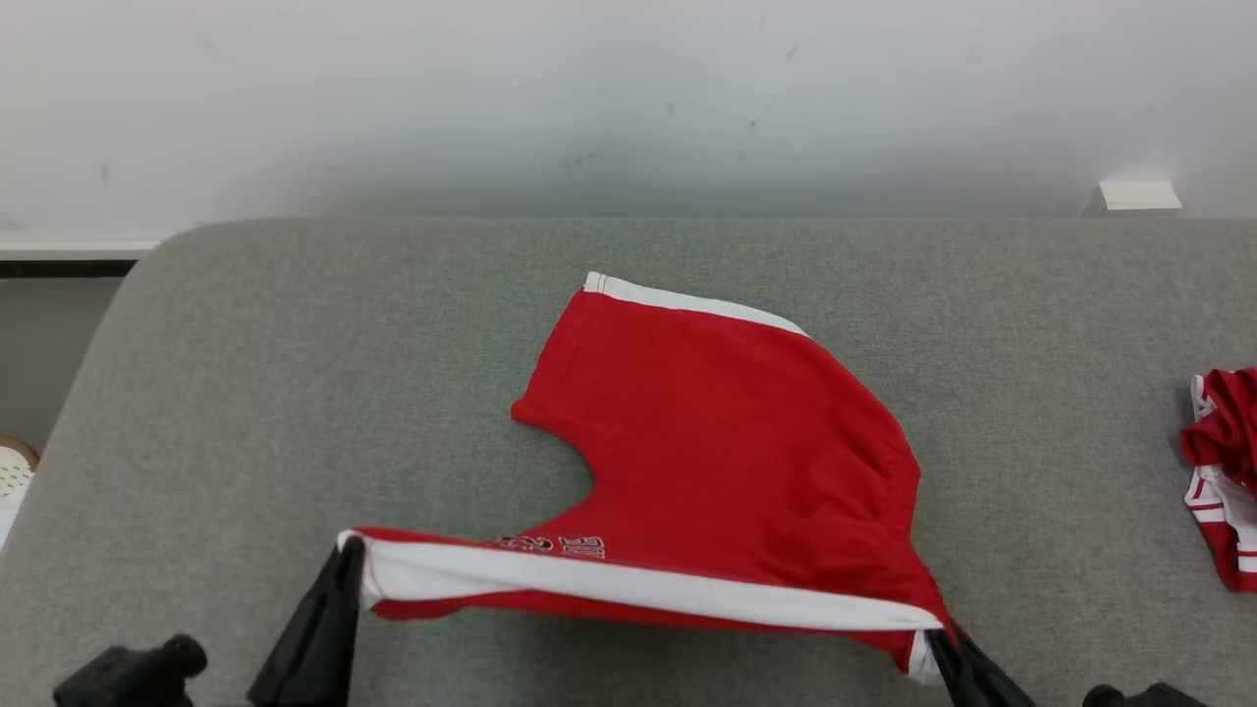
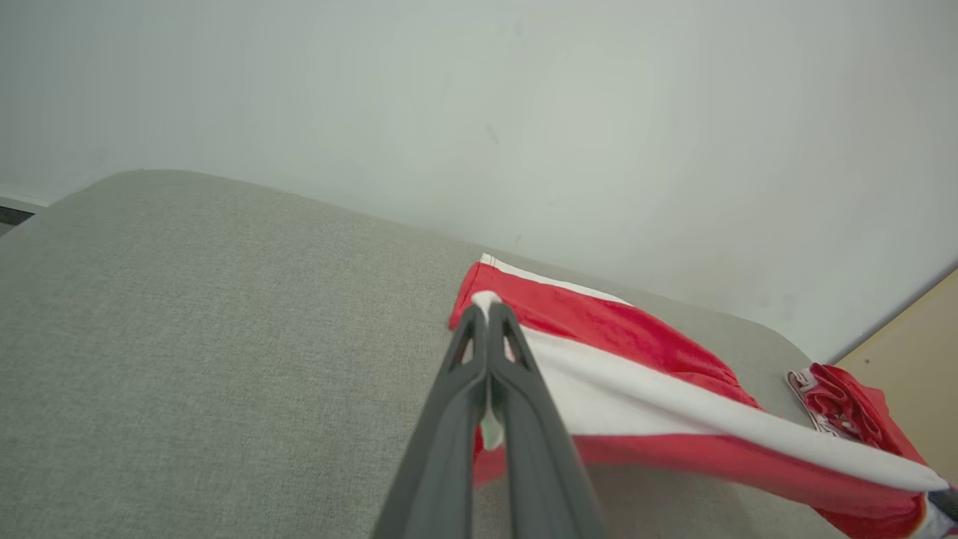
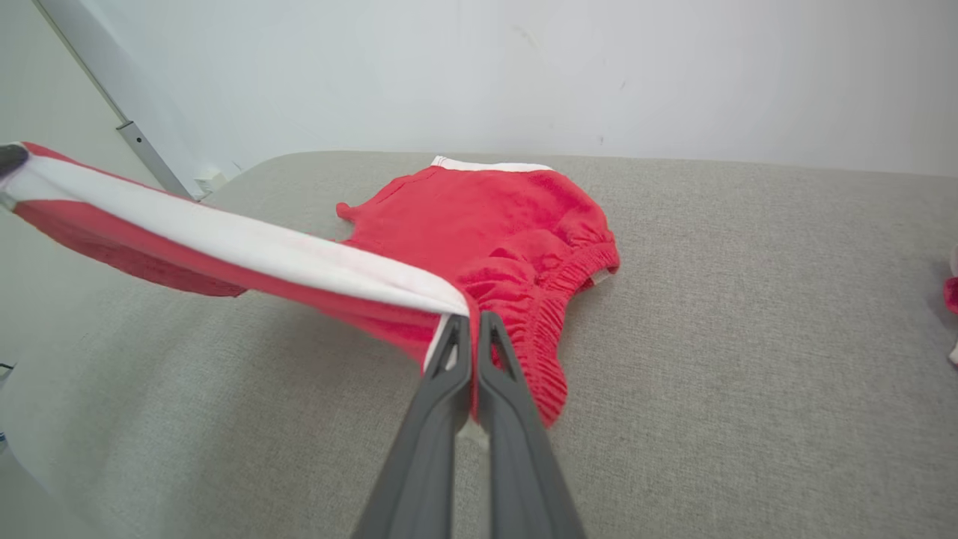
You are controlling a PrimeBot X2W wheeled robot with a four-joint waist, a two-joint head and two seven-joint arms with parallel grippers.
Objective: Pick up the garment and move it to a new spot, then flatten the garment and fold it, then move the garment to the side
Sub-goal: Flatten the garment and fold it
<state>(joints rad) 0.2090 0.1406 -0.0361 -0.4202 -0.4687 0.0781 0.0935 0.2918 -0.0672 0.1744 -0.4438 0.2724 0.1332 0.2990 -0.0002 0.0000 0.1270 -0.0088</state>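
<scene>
A: What do you see from the head?
B: The left gripper is shut tight on 1 end of the garment, at its white band. The right gripper is shut tight on the other end.
A: Where is the garment?
B: The white band is stretched straight between the 2 grippers, up off the grey surface. The rest of the red garment lies flat on the surface, further from the robot. Another red and white cloth sits bunched up, well apart, at the right edge.
A: Now the left wrist?
B: The left gripper has its 2 fingers pressed together. A white corner of the garment pokes out at the tips. The band runs off to the right, and the other cloth lies behind it.
A: And the right wrist?
B: The right gripper pinches the garment near the crinkly waist. The band goes off to the left, lifted, to the dark tip of the left gripper. The red part rests on the surface just past the fingers.
</scene>
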